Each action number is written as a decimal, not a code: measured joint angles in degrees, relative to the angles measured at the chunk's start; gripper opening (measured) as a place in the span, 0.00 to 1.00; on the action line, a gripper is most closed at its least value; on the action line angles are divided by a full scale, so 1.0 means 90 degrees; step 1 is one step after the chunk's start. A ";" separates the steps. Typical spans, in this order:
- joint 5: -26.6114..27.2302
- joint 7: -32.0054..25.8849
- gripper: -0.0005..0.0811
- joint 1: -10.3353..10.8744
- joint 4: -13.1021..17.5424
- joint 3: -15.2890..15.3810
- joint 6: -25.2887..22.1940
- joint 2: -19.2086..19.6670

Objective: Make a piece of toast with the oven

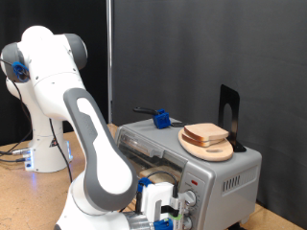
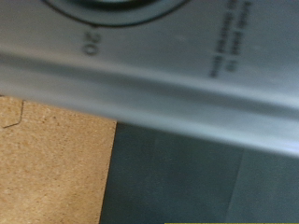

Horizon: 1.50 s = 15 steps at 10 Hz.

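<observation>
Toast lies on a round wooden plate on top of the oven, well above and beyond the jaws, toward the exterior view's right. A second slice can be made out with it; it is a stack. Oven sits on the table; its door area behind the arm is partly hidden, but the door is closed. Gripper is low at the oven's front, right against the control panel, with a knob further along the panel from the fingers. Wrist view shows only grey panel metal close up, the edge of a dial with a "20" mark, and a corner of wood surface; no fingers appear in it. Jaw state: cannot tell, and nothing is seen between them. Judgement: the step in hand is work on the timer dial. To do it well, the fingers should straddle the knob squarely and turn about its axis, without dragging the oven sideways. A blue object rests on the oven top, apart from the jaws.
</observation>
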 joint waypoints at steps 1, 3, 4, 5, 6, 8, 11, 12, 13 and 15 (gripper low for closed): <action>-0.0001 0.0001 0.25 0.0002 -0.0028 -0.0001 0.0019 -0.0032; -0.0001 0.0002 0.25 0.0002 -0.0052 -0.0001 0.0045 -0.0055; 0.0000 0.0009 0.24 0.0001 -0.0066 -0.0001 0.0047 -0.0075; 0.0000 0.0043 0.24 -0.0005 -0.0089 -0.0003 0.0020 -0.0126; 0.0001 0.0104 0.24 -0.0006 -0.0107 -0.0003 0.0033 -0.0142; 0.0001 0.0127 0.13 -0.0006 -0.0107 -0.0003 0.0032 -0.0142; 0.0001 0.0201 0.13 -0.0006 -0.0110 -0.0005 0.0036 -0.0143; 0.0001 0.0241 0.13 -0.0006 -0.0114 -0.0006 0.0042 -0.0146; -0.0006 0.0368 0.13 0.0000 -0.0123 -0.0012 0.0052 -0.0155; -0.0068 0.0782 0.13 0.0035 -0.0171 -0.0038 0.0141 -0.0222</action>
